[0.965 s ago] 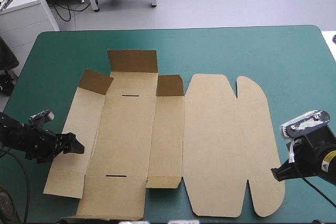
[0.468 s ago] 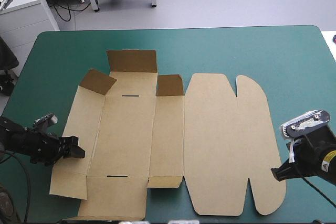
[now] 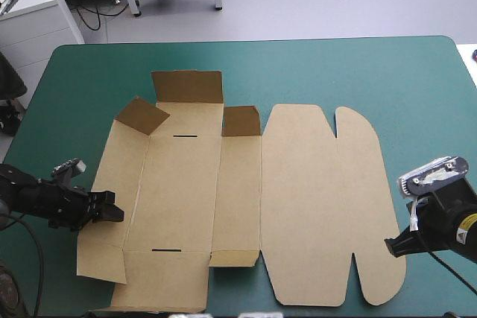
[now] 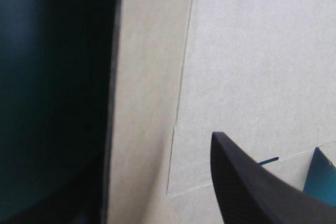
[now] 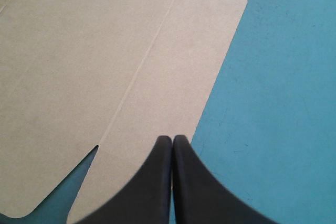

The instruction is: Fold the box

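The brown box point(image 3: 246, 199) lies as a cut sheet on the teal-green cover, with three short flaps raised along its far left part. My left gripper point(image 3: 110, 210) is at the outer edge of the box's left side panel point(image 3: 112, 184), which is tipped up a little. In the left wrist view one black finger point(image 4: 252, 192) rests over the board point(image 4: 252, 66); the other is hidden in the dark beside the raised panel point(image 4: 142, 103). The fingers stand apart. My right gripper point(image 3: 393, 247) is shut and empty, its tip point(image 5: 172, 139) well above the rounded edge of the box's right flap point(image 5: 105, 66).
Bare teal-green cover point(image 3: 417, 87) runs along the far side and the right of the box. The table's left edge point(image 3: 37, 87) is close behind my left arm. A narrow strip of cover shows between the box and the near edge.
My left gripper has slid a little toward the box's middle. The left side panel's outer edge has shifted inward and risen with it. The right arm has not moved.
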### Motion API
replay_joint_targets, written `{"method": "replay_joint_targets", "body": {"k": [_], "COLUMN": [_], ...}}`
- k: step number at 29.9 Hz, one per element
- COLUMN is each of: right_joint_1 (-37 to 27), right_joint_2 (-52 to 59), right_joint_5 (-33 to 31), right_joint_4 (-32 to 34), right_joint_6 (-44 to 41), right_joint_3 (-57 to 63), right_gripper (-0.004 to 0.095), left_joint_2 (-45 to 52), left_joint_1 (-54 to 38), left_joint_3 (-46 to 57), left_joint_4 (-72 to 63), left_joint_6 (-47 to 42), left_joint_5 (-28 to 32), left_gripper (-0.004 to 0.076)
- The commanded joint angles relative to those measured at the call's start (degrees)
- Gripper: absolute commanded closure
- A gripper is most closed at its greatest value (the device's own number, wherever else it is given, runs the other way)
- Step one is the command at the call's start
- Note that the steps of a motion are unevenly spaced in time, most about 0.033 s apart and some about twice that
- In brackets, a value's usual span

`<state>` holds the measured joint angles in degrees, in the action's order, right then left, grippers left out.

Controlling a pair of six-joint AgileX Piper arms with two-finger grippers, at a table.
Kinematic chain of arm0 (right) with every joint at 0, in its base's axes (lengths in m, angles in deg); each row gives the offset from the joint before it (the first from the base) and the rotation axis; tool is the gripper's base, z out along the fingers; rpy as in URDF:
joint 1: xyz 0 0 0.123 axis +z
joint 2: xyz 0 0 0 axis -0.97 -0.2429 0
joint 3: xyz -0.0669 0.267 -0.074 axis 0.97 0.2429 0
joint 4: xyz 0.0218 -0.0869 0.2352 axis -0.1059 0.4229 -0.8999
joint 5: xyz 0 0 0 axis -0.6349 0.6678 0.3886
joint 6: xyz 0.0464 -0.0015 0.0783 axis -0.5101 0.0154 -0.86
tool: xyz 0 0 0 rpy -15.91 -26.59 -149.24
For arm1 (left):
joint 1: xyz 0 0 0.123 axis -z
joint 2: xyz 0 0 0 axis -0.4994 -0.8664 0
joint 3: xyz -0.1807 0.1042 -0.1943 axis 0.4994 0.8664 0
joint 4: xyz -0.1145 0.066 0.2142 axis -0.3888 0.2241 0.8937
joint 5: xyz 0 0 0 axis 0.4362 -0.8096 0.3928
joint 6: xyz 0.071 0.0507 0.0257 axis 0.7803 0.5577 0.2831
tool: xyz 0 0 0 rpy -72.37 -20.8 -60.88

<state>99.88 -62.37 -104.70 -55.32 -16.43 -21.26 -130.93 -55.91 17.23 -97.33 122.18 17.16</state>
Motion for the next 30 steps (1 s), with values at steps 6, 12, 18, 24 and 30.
{"method": "replay_joint_targets", "body": {"k": [6, 12, 18, 24, 30], "right_joint_1": [-0.26, -0.26, -0.26, -0.26, -0.26], "right_joint_2": [-0.07, -0.07, -0.07, -0.07, -0.07], "right_joint_5": [2.40, 1.90, 1.90, 1.78, 1.78], "right_joint_4": [0.77, 0.77, 0.77, 0.77, 1.56], "right_joint_6": [0.49, 0.49, 0.49, 0.49, 0.49], "right_joint_3": [-1.32, -1.32, -1.32, -1.32, -1.32], "right_gripper": [0.0928, 0.0928, 0.0928, 0.0928, 0.0928], "left_joint_2": [1.52, 1.52, 1.52, 1.52, 1.52], "left_joint_1": [4.44, 4.44, 4.44, 4.44, 4.44], "left_joint_3": [-1.03, -1.03, -1.03, -1.03, -1.03], "left_joint_4": [-2.18, -2.41, -2.17, -2.58, -1.50], "left_joint_6": [0.14, -0.61, -0.69, -0.97, 1.26], "left_joint_5": [-5.45, -5.45, -5.45, -4.87, -4.28], "left_gripper": [0.0381, 0.0397, 0.0458, 0.0594, 0.0734]}}
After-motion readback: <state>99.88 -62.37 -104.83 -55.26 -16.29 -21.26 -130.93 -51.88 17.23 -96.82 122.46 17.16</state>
